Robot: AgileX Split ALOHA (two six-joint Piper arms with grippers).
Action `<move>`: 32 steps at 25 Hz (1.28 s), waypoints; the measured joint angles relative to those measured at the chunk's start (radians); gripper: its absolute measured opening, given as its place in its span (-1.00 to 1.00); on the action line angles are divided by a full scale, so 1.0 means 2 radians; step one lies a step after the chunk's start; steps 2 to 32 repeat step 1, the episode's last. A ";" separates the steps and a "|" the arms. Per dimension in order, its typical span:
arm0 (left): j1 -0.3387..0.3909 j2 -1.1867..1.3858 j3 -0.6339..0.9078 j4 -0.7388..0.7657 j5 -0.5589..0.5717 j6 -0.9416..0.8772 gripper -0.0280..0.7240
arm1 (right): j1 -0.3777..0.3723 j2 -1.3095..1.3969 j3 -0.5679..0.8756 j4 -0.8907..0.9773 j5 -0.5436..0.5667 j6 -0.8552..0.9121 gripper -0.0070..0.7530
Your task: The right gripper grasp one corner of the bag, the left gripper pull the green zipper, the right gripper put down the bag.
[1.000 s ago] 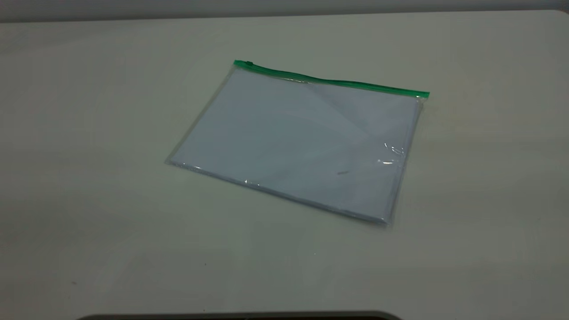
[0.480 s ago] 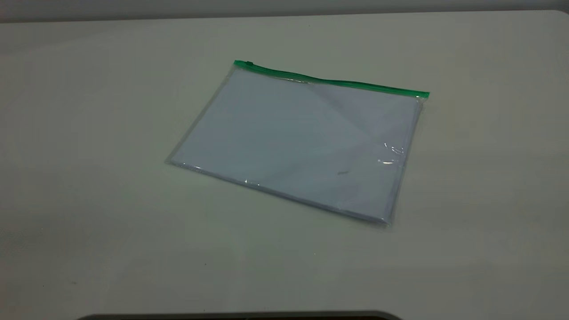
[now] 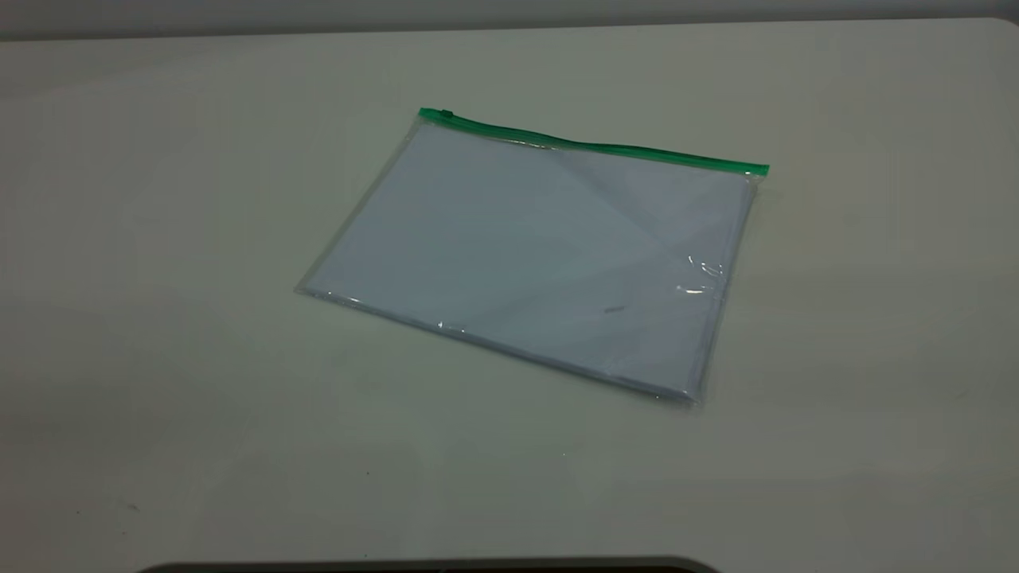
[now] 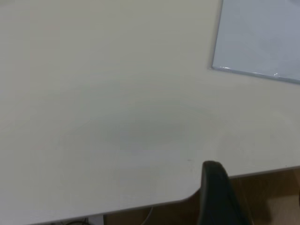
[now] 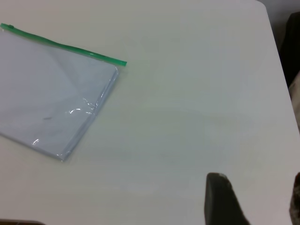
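Note:
The bag (image 3: 525, 255) lies flat on the table, pale bluish-white with shiny seams. The green zipper (image 3: 593, 146) runs along its far long edge, with the darker slider tab (image 3: 447, 114) at that edge's left end. Neither gripper shows in the exterior view. In the right wrist view my right gripper (image 5: 258, 197) is open and empty, well to the right of the bag (image 5: 42, 103) and its zipper (image 5: 65, 47). In the left wrist view my left gripper (image 4: 260, 187) shows one black finger (image 4: 216, 192) over the table's near edge, empty, away from the bag's near left corner (image 4: 262, 37).
The white table (image 3: 159, 358) carries only the bag. Its near edge (image 4: 140, 206) and brown floor show in the left wrist view. The table's right edge (image 5: 276, 51) shows in the right wrist view. A dark rim (image 3: 430, 567) sits at the front.

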 joint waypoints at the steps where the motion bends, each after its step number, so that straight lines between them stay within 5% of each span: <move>1: 0.000 0.000 0.000 0.000 0.000 0.000 0.33 | 0.000 0.000 0.000 0.000 0.000 0.000 0.05; 32: 0.000 0.000 0.000 0.000 0.000 0.000 0.33 | 0.000 0.000 0.000 0.000 0.000 0.000 0.05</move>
